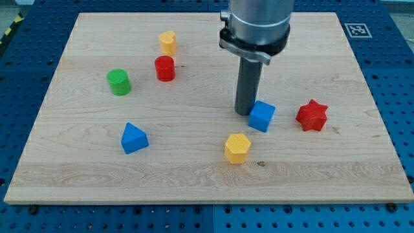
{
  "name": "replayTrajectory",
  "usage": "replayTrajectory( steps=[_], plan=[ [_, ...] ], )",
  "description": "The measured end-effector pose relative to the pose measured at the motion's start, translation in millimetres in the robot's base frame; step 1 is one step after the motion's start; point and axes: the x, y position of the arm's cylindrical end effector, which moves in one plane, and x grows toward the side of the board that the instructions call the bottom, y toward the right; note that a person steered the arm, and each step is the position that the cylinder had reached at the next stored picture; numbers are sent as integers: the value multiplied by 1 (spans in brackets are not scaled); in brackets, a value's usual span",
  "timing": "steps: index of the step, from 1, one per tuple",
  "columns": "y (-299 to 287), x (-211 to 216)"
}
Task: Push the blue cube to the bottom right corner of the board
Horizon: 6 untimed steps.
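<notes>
Camera view puts your rod's tip point(244, 113) touching the blue cube point(262, 116) on its upper-left side, right of the bench's point(194, 175) middle. No jaws exist here. Your target corner lies toward the view's bottom right, so the push line suits.

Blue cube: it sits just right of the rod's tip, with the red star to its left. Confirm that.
Not quite. The blue cube does sit just to the view's right of my tip, but the red star lies to the cube's right, not its left, apart from it. The camera view shows this.
</notes>
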Motion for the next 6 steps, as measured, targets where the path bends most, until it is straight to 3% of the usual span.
replayTrajectory(
  steps=[6],
  plan=[
    [121,46]
  ],
)
